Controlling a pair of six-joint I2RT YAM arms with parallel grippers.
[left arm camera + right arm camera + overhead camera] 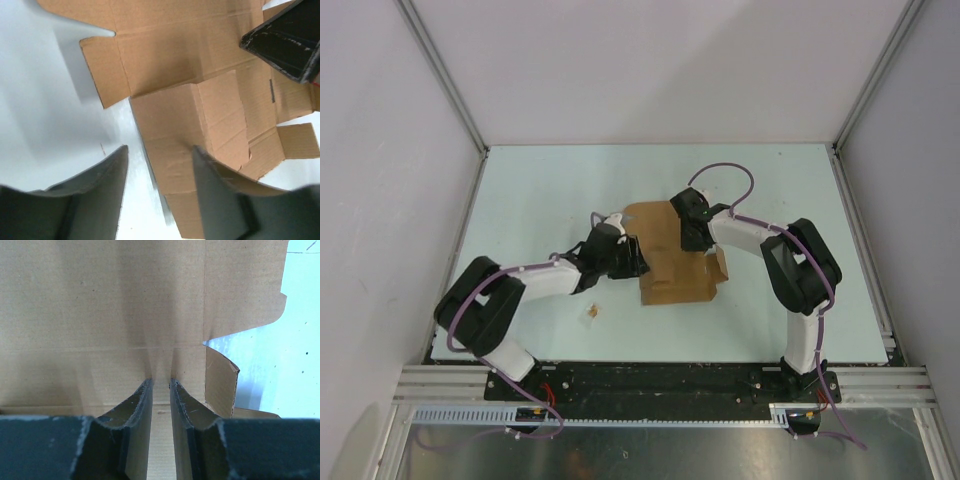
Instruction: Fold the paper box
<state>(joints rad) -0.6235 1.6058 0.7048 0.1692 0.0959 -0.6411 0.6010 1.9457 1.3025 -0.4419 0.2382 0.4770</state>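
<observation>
One brown paper box [670,282] is lying mid-table [520,200], partly flat, with flaps sticking out. At its 9 o'clock edge, the left gripper [160,150] is gaping wide and holding nothing. The right gripper [161,381] is hanging over the box with its fingers close together; I cannot tell if they are pinching it. One tiny scrap [592,312] is sitting at the box's 8 o'clock.

Paper box [665,285] plain brown, unmarked; table [540,200] pale bluish white; cables [725,167] purple.

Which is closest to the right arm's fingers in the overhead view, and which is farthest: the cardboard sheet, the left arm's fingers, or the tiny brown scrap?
1. Paper box: directly under the right fingers.
2. Left fingers: at the box's left edge.
3. Brown scrap: lying alone, further left and toward the near edge.
</observation>
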